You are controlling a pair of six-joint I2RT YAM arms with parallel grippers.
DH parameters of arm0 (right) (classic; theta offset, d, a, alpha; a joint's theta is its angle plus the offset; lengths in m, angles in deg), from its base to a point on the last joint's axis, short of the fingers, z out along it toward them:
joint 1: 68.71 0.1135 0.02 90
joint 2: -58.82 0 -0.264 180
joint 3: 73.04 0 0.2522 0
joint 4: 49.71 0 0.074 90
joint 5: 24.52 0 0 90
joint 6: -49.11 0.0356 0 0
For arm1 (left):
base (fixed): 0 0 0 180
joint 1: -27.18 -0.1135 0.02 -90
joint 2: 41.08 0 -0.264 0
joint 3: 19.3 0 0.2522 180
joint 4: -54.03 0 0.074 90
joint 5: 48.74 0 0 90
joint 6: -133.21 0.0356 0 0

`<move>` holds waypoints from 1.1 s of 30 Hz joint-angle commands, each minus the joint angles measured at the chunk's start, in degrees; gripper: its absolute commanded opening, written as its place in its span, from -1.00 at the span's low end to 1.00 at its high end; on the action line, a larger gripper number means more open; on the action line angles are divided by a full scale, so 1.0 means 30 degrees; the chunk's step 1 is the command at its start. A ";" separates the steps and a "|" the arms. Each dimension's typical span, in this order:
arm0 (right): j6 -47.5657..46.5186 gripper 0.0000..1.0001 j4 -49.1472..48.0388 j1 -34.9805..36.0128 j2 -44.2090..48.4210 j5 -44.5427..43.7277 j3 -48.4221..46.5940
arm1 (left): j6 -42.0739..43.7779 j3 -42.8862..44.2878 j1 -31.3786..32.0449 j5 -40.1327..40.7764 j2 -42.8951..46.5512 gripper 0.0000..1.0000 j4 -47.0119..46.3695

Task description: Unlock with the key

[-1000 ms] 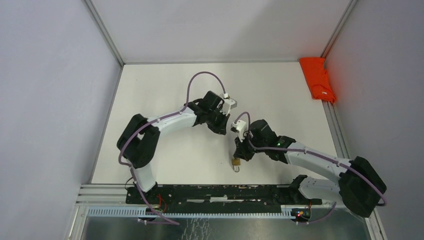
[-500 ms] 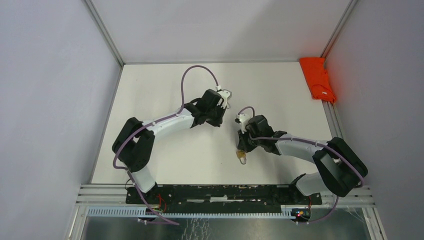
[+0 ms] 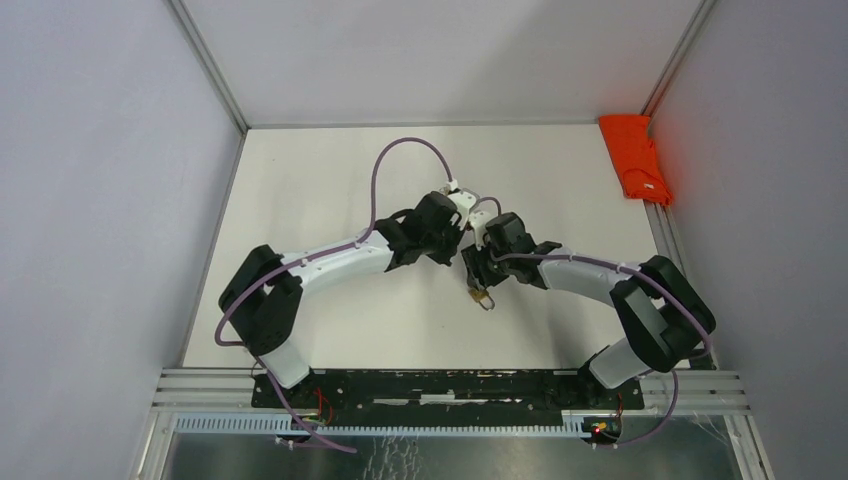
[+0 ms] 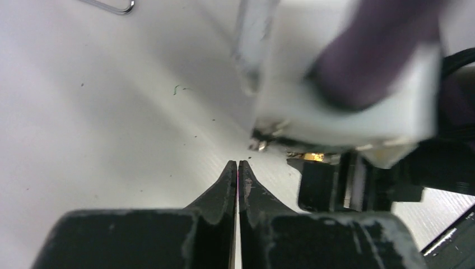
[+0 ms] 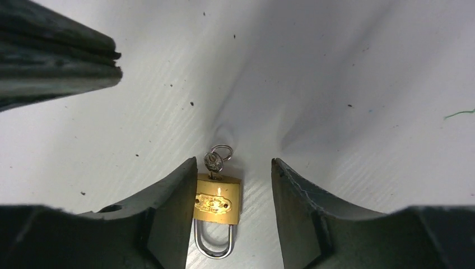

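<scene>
Brass padlock (image 5: 217, 203) | lying inside wide-spread right pincer (image 5: 233, 163) | key (image 5: 213, 161) in keyhole

Left tool (image 4: 237, 166) pressed shut — white table (image 4: 112, 112), purple cable (image 4: 369, 56) close ahead

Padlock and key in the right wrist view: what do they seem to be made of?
The padlock body looks like brass: golden yellow and polished, with a bright glint on its stamped face. Its shackle seems to be steel, silvery and shiny. The key looks like duller grey metal; the alloy is unclear.
</scene>
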State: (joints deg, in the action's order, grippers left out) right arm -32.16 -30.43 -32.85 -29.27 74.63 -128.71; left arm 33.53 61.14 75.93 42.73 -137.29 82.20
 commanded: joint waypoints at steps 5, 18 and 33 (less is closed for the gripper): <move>-0.0064 0.19 0.2056 -0.0080 0.3151 -0.1340 -0.0971 | -0.1262 -0.0399 -0.0125 0.1558 0.1409 -0.88 -0.0544; 0.0060 -0.21 0.2992 0.0015 0.5390 0.0320 0.2243 | -0.2173 -0.0253 -0.0076 -0.1763 -0.0512 -0.88 -0.2593; 0.0259 -0.33 0.2093 0.1062 0.3286 -0.1101 0.1969 | -0.2085 -0.0477 -0.0057 -0.1796 0.0014 -0.89 -0.2344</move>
State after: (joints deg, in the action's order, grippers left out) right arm -31.83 -22.12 -30.75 -17.34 74.41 -120.40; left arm 29.07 59.74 75.69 36.75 -139.41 76.63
